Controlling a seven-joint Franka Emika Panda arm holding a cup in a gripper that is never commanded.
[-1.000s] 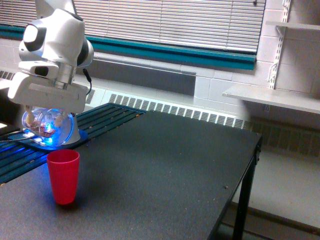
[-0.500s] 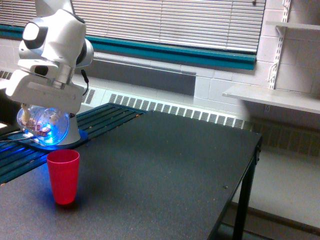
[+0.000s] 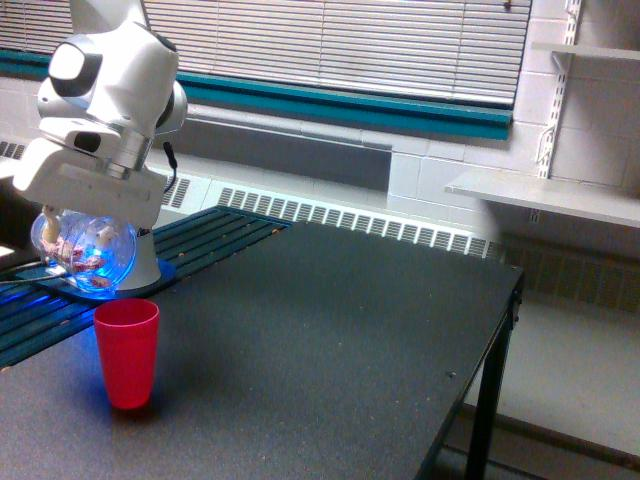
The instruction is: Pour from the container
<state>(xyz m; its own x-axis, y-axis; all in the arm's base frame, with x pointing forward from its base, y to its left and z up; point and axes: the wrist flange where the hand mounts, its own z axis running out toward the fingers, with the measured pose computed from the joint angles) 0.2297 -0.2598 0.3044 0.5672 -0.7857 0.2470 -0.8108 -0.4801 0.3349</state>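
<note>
- Container (image 3: 85, 252): a clear, see-through, rounded plastic vessel at the exterior view's left, held off the table at the white arm's wrist block. Small pinkish-brown bits are visible inside, gathered toward its lower middle. A blue glow lights its lower part and the surface behind it.
- Attitude of the container: it appears tipped rather than upright, but the direction of its opening cannot be made out through the glare and clear wall.
- Hand (image 3: 78, 235): the fingers are largely hidden by the wrist block and the container itself. The hand is clamped about the container, which is held out in front of it; how wide the jaws stand cannot be read beyond the container's own width.
- Red cup (image 3: 127, 353): opaque red plastic, upright on the table, mouth up, near the table's front at the exterior view's left. It stands below the container and slightly toward the exterior view's right of it; the two are apart, with a clear gap between the container's underside and the cup's rim. Nothing is seen falling between them.
- Table (image 3: 330, 350): dark, speckled top with a black leg at the exterior view's right.
- Slatted dark panel (image 3: 215, 235): lies at the table's far left corner, behind the container, with a white round base resting on it.
- Background: closed window blinds (image 3: 350, 45) above a teal sill.
</note>
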